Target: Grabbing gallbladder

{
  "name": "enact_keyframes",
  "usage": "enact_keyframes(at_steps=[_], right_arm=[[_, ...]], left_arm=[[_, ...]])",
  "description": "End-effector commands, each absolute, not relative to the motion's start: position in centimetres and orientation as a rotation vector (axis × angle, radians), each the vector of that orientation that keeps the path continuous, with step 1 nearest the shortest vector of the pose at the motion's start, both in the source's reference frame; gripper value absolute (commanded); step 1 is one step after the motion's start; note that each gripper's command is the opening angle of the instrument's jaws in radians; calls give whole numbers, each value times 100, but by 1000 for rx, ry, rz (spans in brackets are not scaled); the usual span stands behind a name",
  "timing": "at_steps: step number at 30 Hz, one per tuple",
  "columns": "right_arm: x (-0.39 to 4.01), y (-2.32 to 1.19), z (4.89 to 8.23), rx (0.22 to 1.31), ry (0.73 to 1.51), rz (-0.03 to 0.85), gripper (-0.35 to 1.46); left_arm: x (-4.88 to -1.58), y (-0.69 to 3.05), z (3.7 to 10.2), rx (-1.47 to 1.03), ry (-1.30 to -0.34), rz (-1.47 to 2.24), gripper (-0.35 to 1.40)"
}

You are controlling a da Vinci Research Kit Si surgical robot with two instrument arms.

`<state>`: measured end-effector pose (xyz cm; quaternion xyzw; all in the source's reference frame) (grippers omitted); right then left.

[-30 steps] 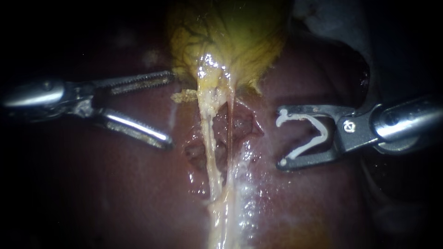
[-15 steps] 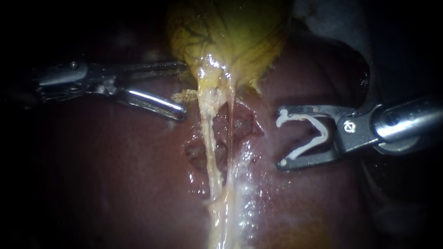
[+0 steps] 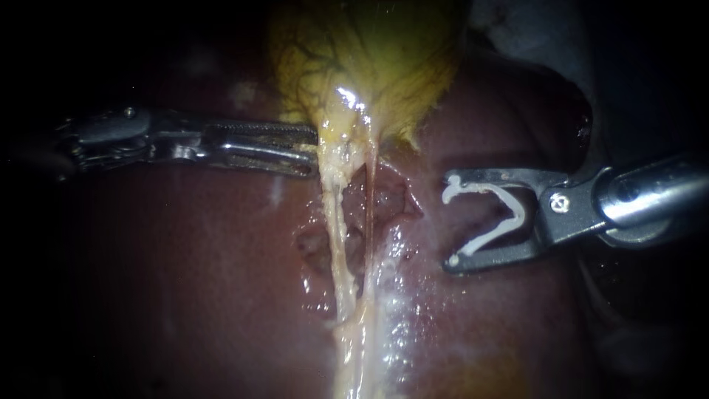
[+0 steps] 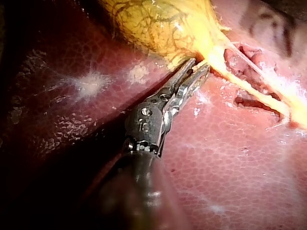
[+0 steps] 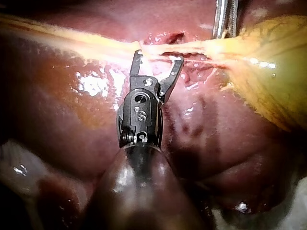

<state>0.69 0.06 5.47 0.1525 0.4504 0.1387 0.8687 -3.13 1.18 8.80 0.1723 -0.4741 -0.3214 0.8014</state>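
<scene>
The yellow gallbladder (image 3: 369,59) (image 4: 163,24) (image 5: 278,72) lies on the dark red liver (image 3: 185,281). It narrows downward into two pale strands: a left tube (image 3: 336,244) and a thinner right tube (image 3: 367,222). My left instrument (image 3: 316,146) (image 4: 200,64) comes in level from the left. Its serrated jaws are nearly together and pinch the left edge of the gallbladder's narrow neck. My right instrument (image 3: 449,220) (image 5: 159,56) waits to the right of the tubes, apart from them. Its jaws stand wide and carry a white clip (image 3: 509,214) between them.
Raw, pitted liver bed (image 3: 384,199) shows between and beside the two tubes. Wet pale tissue (image 3: 369,347) runs down from where they join. A pale fold (image 3: 532,29) lies at the upper right, behind my right instrument's shaft.
My left instrument has moved right and upward to the gallbladder's neck. Its jaws have narrowed from wide open onto the tissue there. My right instrument has stayed still.
</scene>
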Motion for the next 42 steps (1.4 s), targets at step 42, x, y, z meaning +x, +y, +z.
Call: enact_keyframes(at_steps=[42], right_arm=[[69,7,547,319,942,291,60]], left_arm=[[-272,181,741,356,-1030,-739,-35]])
